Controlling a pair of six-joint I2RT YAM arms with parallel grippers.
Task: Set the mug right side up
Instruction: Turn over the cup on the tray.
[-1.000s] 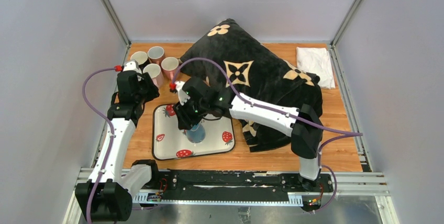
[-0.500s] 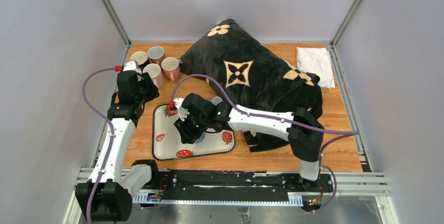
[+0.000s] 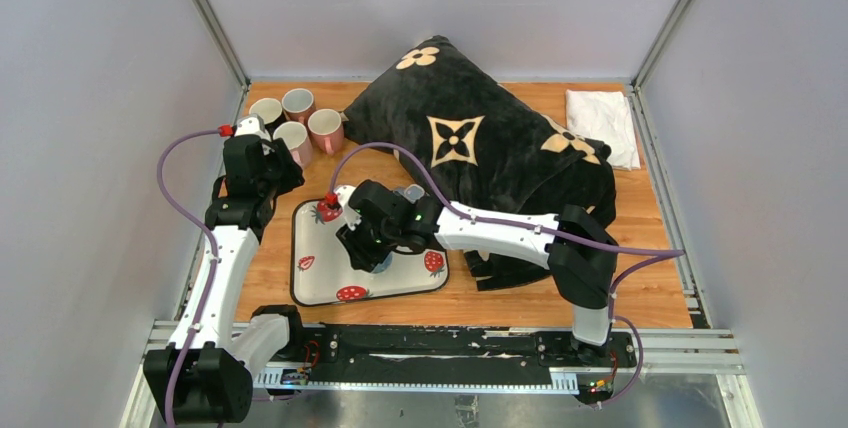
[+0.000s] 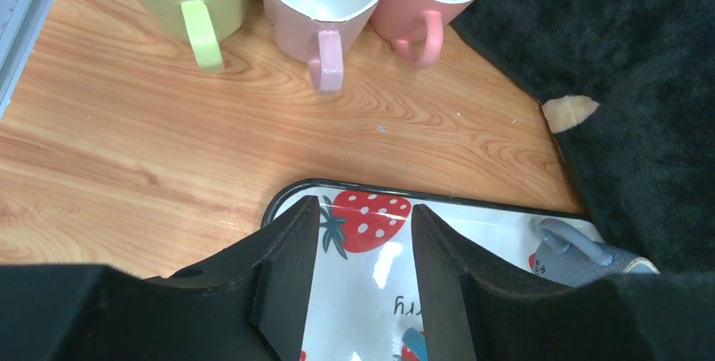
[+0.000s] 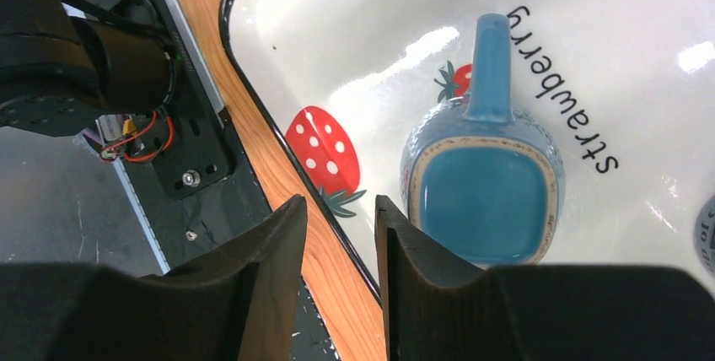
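Now, the mug (image 5: 482,201) stood on end on the tray (image 5: 337,40) by the surface's near edge, just beside the right end effector (image 5: 339,209), parted and empty. The left end effector (image 4: 362,213), likewise parted and empty, hung farther off.

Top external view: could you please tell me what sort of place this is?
Probably a robot test cell, not a home: plain grey panels wall in a wooden table, and two arms are bolted to a metal rail along its edge.

mug (image 5: 482,201) on tray (image 3: 318,286); four mugs (image 3: 325,130) behind tray, cushion (image 3: 480,138) right.
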